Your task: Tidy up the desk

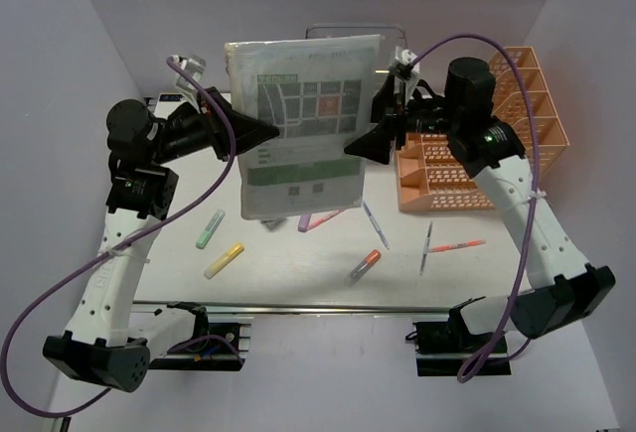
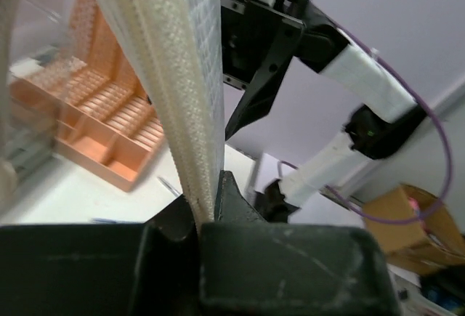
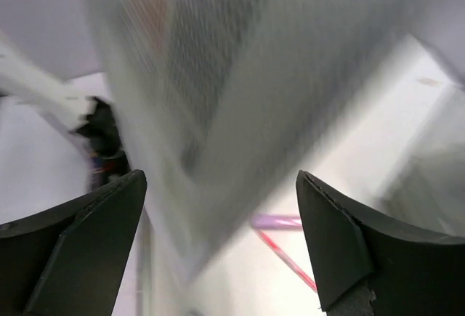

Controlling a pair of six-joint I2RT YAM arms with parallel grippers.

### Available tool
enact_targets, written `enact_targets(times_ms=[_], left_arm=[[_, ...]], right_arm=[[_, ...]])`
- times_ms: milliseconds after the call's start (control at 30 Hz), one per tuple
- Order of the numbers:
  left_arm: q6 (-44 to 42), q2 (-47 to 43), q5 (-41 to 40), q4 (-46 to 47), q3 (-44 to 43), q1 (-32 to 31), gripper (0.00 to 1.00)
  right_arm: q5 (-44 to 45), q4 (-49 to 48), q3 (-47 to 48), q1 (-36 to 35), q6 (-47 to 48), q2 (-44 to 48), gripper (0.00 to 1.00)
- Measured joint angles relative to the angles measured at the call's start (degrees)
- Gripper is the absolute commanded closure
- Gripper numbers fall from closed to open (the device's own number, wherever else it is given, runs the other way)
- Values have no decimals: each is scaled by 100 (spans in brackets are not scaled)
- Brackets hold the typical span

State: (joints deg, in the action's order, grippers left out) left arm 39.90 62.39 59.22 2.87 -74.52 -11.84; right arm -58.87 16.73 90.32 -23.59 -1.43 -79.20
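Pouch [image 1: 298, 119] first, from the top view: a mesh document pouch hung upright above the desk [image 1: 298, 288], long axis vertical, between the two arms. The left gripper [image 1: 266, 134] met its left edge about halfway up, and the right gripper [image 1: 360, 144] sat at its right edge at much the same height. The desk lay below both grippers, spanning the middle of the view, with pens [image 1: 373, 223] and highlighters [image 1: 224, 260] scattered on it under and in front of the pouch. An orange rack [image 1: 477, 154] stood at the right rear, nearer the right arm.

From the left wrist view, the left gripper [image 2: 211, 200] was pinched fully together on the pouch's [image 2: 171, 62] woven edge — the fabric rose straight up out of the closed fingers. The rack [image 2: 102, 112] and a strip of desk [image 2: 43, 192] showed past it on the left.

From the right wrist view, the right gripper [image 3: 218, 181] stood wide apart and held nothing; the pouch [image 3: 240, 76], blurred, hung between and beyond its fingers without either one pressing on it. The desk [image 3: 407, 112] and a purple pen [image 3: 276, 221] lay underneath.

My reading: the left arm alone carried the pouch, so any placing would fall to it. The pouch's free edge pointed right, toward the rack — away from the holding arm.
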Motion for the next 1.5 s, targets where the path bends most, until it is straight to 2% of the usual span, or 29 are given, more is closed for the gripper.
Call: enact_targets(times_ms=[133, 267, 333, 367, 467, 500, 533, 733, 967, 1233, 1500], left_arm=[[-518, -63, -376, -584, -444, -24, 100], [-789, -61, -527, -743, -584, -31, 100], [-815, -2, -546, -726, -584, -31, 100], [-793, 76, -546, -658, -584, -57, 100], [-745, 457, -555, -348, -660, -214, 100], [-737, 667, -560, -289, -776, -306, 100], [-743, 901, -595, -236, -911, -413, 100], [-1034, 2284, -981, -332, -1897, -1290, 100], [-1753, 3515, -1757, -636, -2835, -2470, 100], [-2557, 4218, -2503, -446, -2983, -3281, 100], [-2940, 4642, -2962, 420, -2979, -3659, 100]], right_arm=[[1115, 479, -304, 212, 660, 675, 11], [2424, 632, -942, 407, 916, 1692, 11], [3161, 656, -1357, 564, 944, 2275, 17], [3501, 595, -1537, 640, 953, 2516, 23], [4371, 570, -2006, 942, 973, 3036, 70], [4559, 551, -2096, 1019, 990, 3115, 92], [4725, 527, -2184, 1097, 973, 3169, 96], [5541, 348, -2592, 1377, 890, 3250, 98], [6830, 31, -2841, 1659, 911, 3565, 100], [8144, -636, -3198, 2068, 1003, 3912, 100], [8415, -739, -3440, 2328, 894, 3856, 100]])
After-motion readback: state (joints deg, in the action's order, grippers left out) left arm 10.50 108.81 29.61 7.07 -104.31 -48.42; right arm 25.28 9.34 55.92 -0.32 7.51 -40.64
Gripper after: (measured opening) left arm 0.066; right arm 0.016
